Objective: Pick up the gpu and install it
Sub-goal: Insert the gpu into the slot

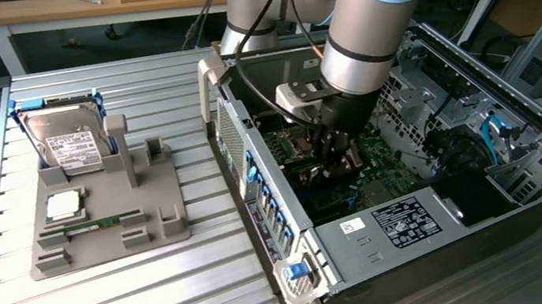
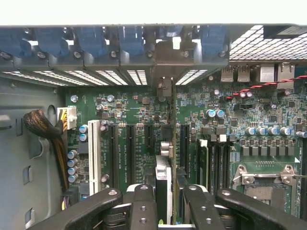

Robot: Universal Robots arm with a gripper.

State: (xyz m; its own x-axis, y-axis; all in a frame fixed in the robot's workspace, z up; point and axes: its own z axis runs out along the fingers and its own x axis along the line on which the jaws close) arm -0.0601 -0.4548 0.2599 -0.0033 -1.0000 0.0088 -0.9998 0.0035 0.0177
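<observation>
My gripper (image 1: 339, 152) is down inside the open computer case (image 1: 292, 221), over the green motherboard (image 2: 129, 110). In the wrist view the gripper (image 2: 168, 207) is shut on the gpu (image 2: 164, 177), which I see edge-on between the two black fingers (image 2: 144, 203). The card stands upright and runs away from me toward the case's rear slot wall, with its metal bracket (image 2: 164, 87) up against the blue slot latches (image 2: 129, 40). It lines up with the long black expansion slots (image 2: 129, 153). Whether its lower edge sits in a slot I cannot tell.
On the slatted table at the exterior view's left, a grey fixture (image 1: 106, 223) holds a silver hard drive (image 1: 73, 144), a processor (image 1: 64, 203) and a memory stick (image 1: 95, 223). Inside the case are a braided cable bundle (image 2: 45, 132), a white slot (image 2: 94, 155) and the processor socket (image 2: 264, 179).
</observation>
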